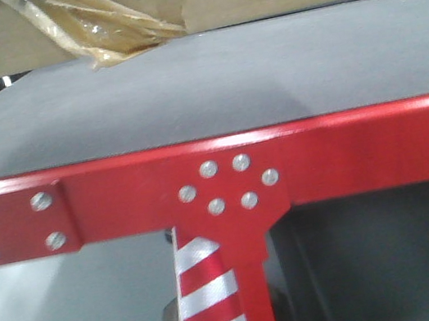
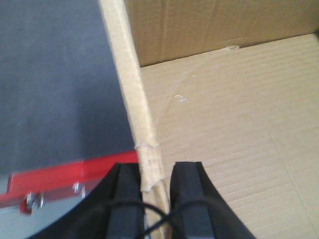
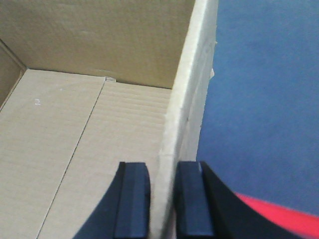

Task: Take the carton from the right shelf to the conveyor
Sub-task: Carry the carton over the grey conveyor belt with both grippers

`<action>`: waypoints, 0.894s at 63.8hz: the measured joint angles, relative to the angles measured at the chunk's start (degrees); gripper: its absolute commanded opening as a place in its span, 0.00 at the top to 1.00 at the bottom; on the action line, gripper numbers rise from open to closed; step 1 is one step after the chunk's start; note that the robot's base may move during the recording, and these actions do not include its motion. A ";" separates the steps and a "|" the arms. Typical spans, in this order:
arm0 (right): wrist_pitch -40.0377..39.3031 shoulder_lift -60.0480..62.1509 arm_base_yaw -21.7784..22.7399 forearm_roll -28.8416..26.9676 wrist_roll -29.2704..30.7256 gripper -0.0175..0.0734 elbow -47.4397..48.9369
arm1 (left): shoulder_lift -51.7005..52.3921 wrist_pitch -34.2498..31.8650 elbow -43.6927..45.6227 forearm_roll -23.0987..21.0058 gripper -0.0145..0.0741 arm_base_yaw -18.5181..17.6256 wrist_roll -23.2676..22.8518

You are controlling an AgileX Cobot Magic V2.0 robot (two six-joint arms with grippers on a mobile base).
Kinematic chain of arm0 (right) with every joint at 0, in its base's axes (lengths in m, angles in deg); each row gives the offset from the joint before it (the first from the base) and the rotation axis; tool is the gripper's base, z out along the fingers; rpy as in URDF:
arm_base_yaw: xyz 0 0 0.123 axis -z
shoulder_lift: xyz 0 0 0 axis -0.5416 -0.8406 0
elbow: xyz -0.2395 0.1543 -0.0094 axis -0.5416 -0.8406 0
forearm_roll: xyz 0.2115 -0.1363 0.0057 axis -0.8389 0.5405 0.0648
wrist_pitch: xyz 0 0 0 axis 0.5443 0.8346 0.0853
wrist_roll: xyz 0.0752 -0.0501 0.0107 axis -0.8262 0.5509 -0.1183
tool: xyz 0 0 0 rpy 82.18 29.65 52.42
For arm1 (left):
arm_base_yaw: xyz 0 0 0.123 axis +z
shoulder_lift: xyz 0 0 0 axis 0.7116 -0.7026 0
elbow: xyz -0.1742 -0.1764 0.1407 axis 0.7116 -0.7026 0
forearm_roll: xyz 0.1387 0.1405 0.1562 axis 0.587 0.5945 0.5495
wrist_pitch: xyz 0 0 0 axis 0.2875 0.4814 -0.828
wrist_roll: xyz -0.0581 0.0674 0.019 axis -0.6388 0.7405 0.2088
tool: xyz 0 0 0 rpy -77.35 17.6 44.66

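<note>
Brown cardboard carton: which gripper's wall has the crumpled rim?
Left gripper side: that brown cardboard carton wall has a crumpled rim; the right gripper one runs straight.

black blocky left hand (image 2: pixel 157 168), right hand (image 3: pixel 163 168)

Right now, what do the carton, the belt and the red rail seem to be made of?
The carton: corrugated cardboard, matte brown; flute ridges show on its floor. The conveyor belt: dark grey, finely textured, matte; likely fabric or rubberised, hard to tell. The red front rail: probably painted or anodised metal, glossy sheen, with silver screws.
</note>
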 measured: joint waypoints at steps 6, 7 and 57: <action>0.00 0.00 0.00 0.00 0.00 0.88 0.00 | 0.00 0.00 0.00 0.00 0.86 0.00 0.00; 0.00 0.00 0.00 0.00 0.00 0.88 0.00 | 0.00 0.00 0.00 0.00 0.86 0.00 0.00; 0.00 0.00 0.00 0.00 0.00 0.88 0.00 | 0.00 0.00 0.00 0.00 0.86 0.00 0.00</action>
